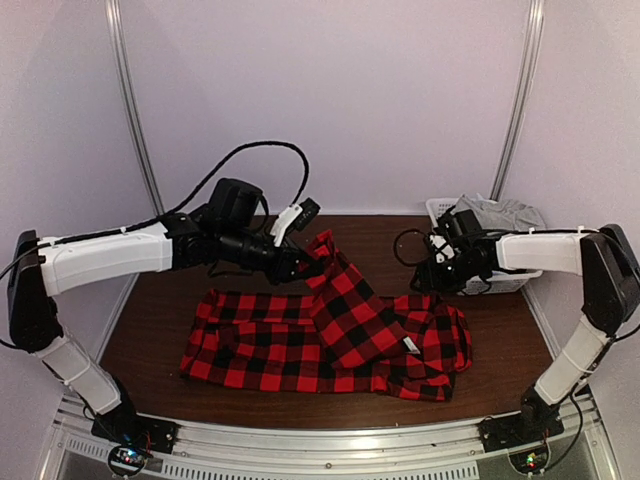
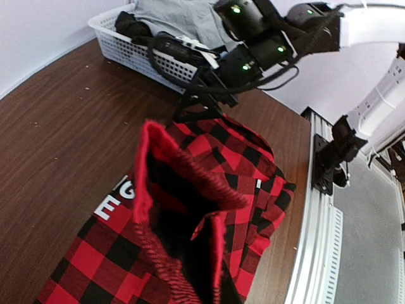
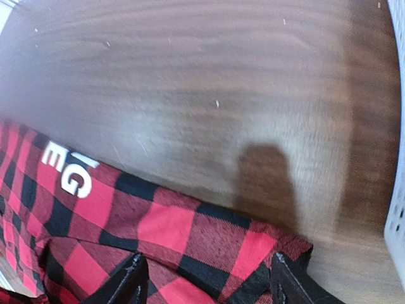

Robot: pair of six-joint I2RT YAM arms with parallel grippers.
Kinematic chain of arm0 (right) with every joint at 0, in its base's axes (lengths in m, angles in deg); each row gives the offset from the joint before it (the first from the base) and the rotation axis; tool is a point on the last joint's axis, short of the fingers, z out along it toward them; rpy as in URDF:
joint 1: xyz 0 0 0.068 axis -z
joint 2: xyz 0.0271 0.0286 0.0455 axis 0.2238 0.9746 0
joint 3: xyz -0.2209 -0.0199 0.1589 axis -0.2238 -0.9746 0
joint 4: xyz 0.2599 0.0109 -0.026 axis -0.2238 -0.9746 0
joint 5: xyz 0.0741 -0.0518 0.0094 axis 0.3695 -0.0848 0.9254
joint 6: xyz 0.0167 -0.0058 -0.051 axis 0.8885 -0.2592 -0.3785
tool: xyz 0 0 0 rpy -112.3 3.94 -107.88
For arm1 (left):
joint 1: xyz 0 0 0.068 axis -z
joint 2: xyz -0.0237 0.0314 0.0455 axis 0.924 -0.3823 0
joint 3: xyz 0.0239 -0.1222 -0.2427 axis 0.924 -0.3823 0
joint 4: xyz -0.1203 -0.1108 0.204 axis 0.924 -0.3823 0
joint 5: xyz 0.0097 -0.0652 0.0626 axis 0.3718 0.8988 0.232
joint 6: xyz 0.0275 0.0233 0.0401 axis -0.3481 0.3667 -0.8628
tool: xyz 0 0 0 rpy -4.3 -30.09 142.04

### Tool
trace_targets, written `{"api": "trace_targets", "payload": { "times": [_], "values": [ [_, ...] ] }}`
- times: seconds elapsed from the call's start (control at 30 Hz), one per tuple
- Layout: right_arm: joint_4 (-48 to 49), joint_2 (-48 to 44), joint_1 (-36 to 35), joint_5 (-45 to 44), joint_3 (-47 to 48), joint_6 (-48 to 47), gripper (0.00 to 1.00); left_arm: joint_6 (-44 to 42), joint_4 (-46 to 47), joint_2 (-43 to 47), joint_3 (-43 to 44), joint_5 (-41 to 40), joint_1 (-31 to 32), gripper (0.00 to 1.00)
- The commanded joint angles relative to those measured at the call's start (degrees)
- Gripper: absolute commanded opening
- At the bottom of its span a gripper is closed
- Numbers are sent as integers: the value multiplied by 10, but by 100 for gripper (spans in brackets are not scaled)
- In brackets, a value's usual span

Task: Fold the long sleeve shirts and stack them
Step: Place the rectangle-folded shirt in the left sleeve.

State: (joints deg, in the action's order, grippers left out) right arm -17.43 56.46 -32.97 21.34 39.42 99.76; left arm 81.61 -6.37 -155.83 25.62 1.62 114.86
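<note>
A red-and-black check flannel shirt lies spread across the middle of the brown table. My left gripper is shut on a fold of it and holds that part lifted above the shirt's middle. In the left wrist view the raised cloth hides my fingers. My right gripper is open and hovers low over the shirt's far right edge. Its two fingertips stand wide apart above the cloth, holding nothing. It also shows in the left wrist view.
A white mesh basket with a grey garment stands at the back right, just behind my right gripper; it also shows in the left wrist view. White letters are printed on the shirt. The table's metal front rail runs below the shirt.
</note>
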Motion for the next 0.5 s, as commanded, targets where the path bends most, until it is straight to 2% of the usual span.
{"api": "trace_targets", "payload": {
  "times": [0.0, 0.2, 0.47],
  "values": [
    [-17, -19, 1, -26, 28, -5, 66, 56, 84, -20, -2, 2, -44, 0],
    [-28, -38, 2, -31, 23, -9, 67, 98, 88, -3, -63, -26, -107, 0],
    [-24, -55, 1, -9, 9, -14, 67, 104, 84, 25, -161, -80, -159, 0]
  ]
}}
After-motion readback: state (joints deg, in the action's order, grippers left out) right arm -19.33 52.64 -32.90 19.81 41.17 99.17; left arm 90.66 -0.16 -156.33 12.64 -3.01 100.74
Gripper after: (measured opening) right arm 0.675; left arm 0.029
